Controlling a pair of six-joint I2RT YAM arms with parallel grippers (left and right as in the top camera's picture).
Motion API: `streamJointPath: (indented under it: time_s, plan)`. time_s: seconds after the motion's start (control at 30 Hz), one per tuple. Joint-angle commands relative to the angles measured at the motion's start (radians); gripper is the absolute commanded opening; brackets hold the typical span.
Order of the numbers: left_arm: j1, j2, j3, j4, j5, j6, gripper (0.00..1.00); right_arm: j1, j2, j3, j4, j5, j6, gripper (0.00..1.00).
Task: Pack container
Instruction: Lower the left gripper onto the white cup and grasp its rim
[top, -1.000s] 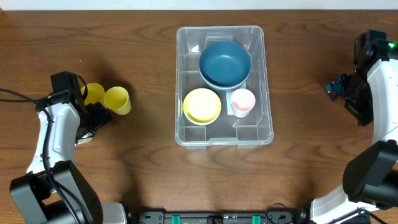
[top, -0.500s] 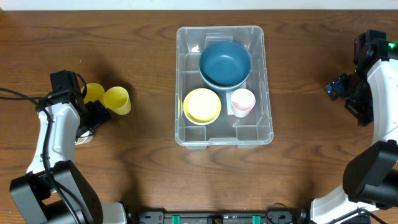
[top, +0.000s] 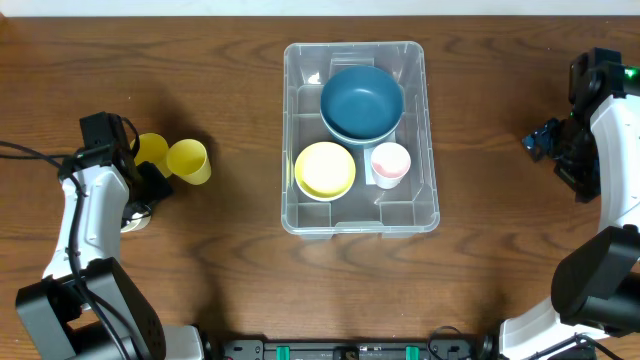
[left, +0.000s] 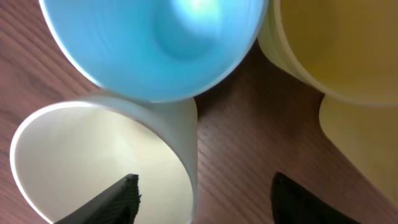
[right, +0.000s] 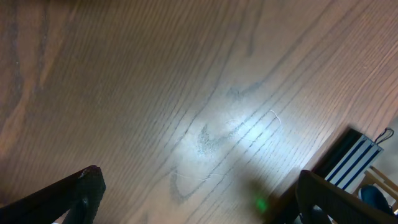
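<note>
The clear plastic container (top: 432, 215) sits mid-table and holds a blue bowl (top: 362, 102), a yellow bowl (top: 325, 169) and a small white cup (top: 390, 163). At the left lie two yellow cups (top: 189, 161) (top: 152, 148). My left gripper (top: 150, 188) is open beside them. In the left wrist view the left gripper (left: 208, 199) straddles the wall of a cream-white cup (left: 93, 155), with one finger inside and one outside. A light blue cup (left: 155, 43) and the yellow cups (left: 336, 43) lie just beyond. My right gripper (top: 545, 140) is open and empty over bare wood (right: 205, 205).
The cream-white cup (top: 135, 217) shows only partly under my left arm in the overhead view, and the blue cup is hidden there. The table's right edge and a dark striped object (right: 351, 155) lie close to my right gripper.
My left gripper has begun to close by the cups. The right arm and the container's contents have not moved.
</note>
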Motion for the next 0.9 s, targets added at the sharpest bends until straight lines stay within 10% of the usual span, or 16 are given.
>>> streamJointPath:
  time_s: [0.0, 0.33, 0.87]
  plan:
    - [0.004, 0.0, -0.003, -0.002, -0.002, 0.009, 0.62, -0.005, 0.005, -0.001, 0.0, 0.011, 0.011, 0.99]
    - [0.004, 0.0, -0.003, -0.003, -0.002, 0.009, 0.37, -0.005, 0.005, -0.001, 0.0, 0.011, 0.011, 0.99]
    - [0.004, 0.0, -0.003, -0.001, -0.008, 0.017, 0.31, -0.005, 0.005, -0.001, -0.001, 0.011, 0.011, 0.99]
